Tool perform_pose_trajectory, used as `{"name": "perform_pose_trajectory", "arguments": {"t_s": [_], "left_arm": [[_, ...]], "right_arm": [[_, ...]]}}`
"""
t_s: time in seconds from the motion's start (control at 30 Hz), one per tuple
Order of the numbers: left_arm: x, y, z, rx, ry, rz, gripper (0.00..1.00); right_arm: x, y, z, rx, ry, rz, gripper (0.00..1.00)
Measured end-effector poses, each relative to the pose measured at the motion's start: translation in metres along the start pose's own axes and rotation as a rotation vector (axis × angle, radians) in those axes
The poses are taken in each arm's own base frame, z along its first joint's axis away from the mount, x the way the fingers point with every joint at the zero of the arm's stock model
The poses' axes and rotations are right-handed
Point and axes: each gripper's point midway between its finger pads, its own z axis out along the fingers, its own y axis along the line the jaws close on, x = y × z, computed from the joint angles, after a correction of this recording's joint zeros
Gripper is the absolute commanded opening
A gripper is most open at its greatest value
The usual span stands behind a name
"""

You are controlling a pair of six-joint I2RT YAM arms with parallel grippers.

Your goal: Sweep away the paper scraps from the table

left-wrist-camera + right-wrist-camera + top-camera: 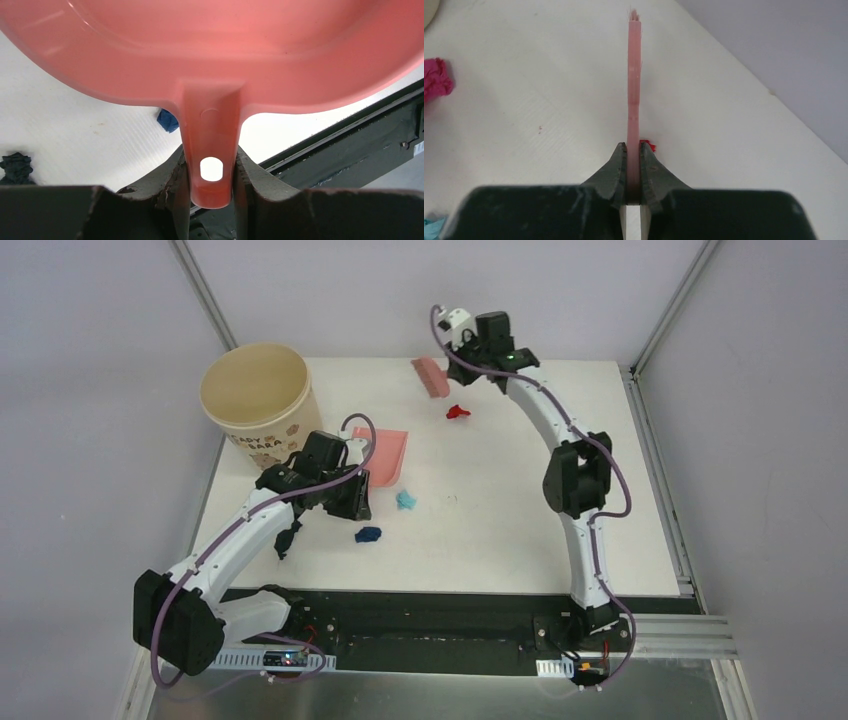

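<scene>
On the white table (520, 520) lie paper scraps: a red one (458, 412), a teal one (405, 500), a dark blue one (368, 534) and a darker one (288, 538) beside my left arm. My left gripper (211, 172) is shut on the handle of the pink dustpan (210, 50), which is at the table's left (388, 455). At the back of the table my right gripper (633, 150) is shut on the pink hand brush (634, 75), bristles pointing away; the red scrap (650, 146) peeks out just beside its fingers. A magenta scrap (435, 80) shows at the left of the right wrist view.
A beige round bucket (255, 400) stands at the table's back left corner, close behind the dustpan. Grey walls enclose the back and both sides. The black front edge (450, 605) runs along the near side, between the arm bases.
</scene>
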Motion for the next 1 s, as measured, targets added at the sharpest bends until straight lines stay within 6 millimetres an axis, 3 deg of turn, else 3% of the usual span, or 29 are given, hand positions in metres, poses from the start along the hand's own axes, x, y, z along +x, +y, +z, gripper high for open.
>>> {"name": "perform_pose_trajectory", "arguments": {"t_s": [0.13,0.2,0.23,0.37,0.4,0.5,0.57,0.63,0.77,0.9,1.0], "left_arm": [[-0.006,0.006,-0.006,-0.018,-0.037,-0.016,0.0],[-0.011,0.01,-0.012,-0.032,-0.07,-0.023,0.0],[-0.013,0.012,-0.015,-0.038,-0.088,-0.026,0.0],[-0.02,0.016,-0.025,-0.045,-0.137,-0.04,0.0],[-0.021,0.018,-0.026,-0.045,-0.144,-0.047,0.0],[-0.024,0.021,-0.028,-0.042,-0.157,-0.067,0.0],[-0.025,0.022,-0.029,-0.037,-0.163,-0.079,0.0],[-0.027,0.023,-0.032,-0.036,-0.176,-0.082,0.0],[-0.031,0.022,-0.04,-0.034,-0.216,-0.081,0.0],[-0.033,0.021,-0.048,-0.038,-0.262,-0.074,0.0],[-0.033,0.023,-0.049,-0.045,-0.269,-0.075,0.0]], "right_arm": [[0.035,0.057,0.035,-0.088,0.085,-0.073,0.0],[0.059,0.072,0.043,-0.114,0.136,-0.088,0.0],[0.059,0.074,0.044,-0.115,0.121,-0.1,0.0],[0.076,0.09,0.012,-0.119,0.149,-0.116,0.0],[0.08,0.085,0.003,-0.104,0.166,-0.232,0.0],[0.089,0.071,-0.038,-0.074,0.301,-0.79,0.0],[0.088,0.081,-0.061,-0.103,0.369,-0.995,0.0],[0.083,0.096,-0.077,-0.133,0.401,-1.086,0.0],[0.054,0.121,-0.101,-0.157,0.394,-1.095,0.0],[0.013,0.117,-0.12,-0.084,0.317,-1.032,0.0],[0.005,0.103,-0.124,-0.021,0.3,-1.04,0.0]]}}
